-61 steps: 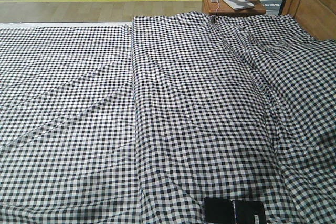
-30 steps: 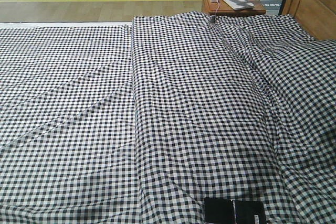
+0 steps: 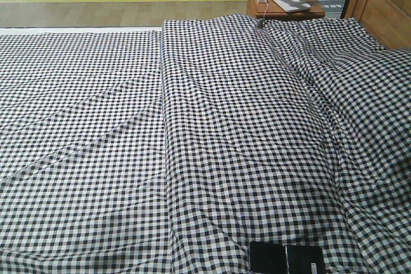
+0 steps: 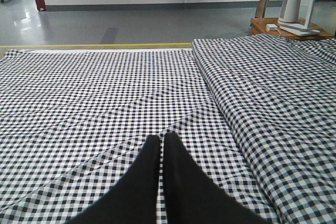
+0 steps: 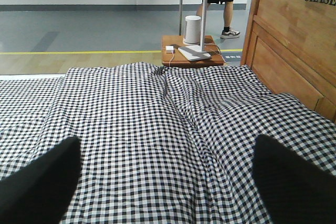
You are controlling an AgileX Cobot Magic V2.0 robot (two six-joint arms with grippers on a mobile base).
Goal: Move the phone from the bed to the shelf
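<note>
one phone point(image 3: 286, 258), a glossy black slab with a crease across its middle and a small white sticker toward its right end, lies flat on the gingham bed point(image 3: 96, 126), in the same spot as half a second ago. a long fold of bedding point(image 3: 168, 158) runs just left of the phone. well beyond the phone stand a bedside table point(image 3: 282, 8) and a wooden headboard point(image 3: 385, 1). the left gripper point(image 4: 161, 139) is pinched together; the right gripper point(image 5: 165, 140) is spread wide, holding nothing.
</note>
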